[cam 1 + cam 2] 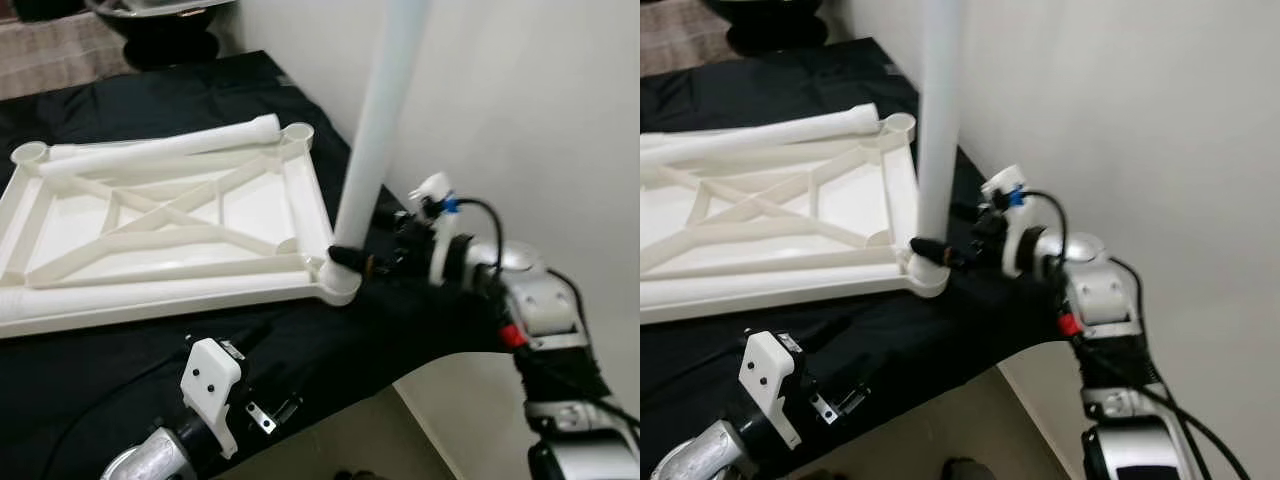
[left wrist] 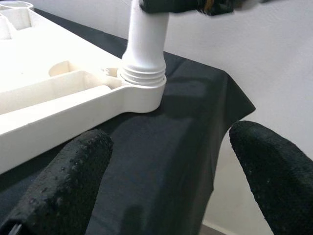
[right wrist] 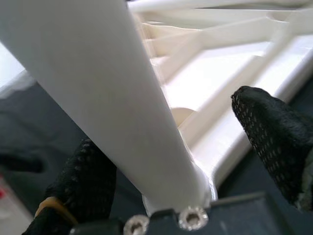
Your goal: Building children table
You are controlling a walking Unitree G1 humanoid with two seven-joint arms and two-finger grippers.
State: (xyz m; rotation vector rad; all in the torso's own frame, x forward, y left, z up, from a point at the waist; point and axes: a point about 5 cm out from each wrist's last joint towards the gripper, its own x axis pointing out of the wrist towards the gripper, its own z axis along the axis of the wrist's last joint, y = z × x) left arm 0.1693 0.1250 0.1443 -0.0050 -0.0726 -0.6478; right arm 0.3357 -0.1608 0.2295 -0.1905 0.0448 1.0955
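Looking L to R: my left claw (image 2: 166, 181) hangs spread wide, holding nothing, near the black-draped worktop (image 1: 120, 370) edge. White tabletop (image 1: 160, 230) lies underside-up, its L side cut off, a loose leg (image 1: 165, 150) resting across it. Upright leg (image 1: 375, 150) sits in the corner socket, top out of frame. Right claw (image 1: 352, 256) straddles its base; can't tell if the fingers actually grip.

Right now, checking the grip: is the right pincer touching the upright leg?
Touching. The left eye view shows the right pincer open around the upright leg just above its socket.

Glossy plastic tabletop (image 1: 300, 205) (matt black cloth (image 1: 120, 340))
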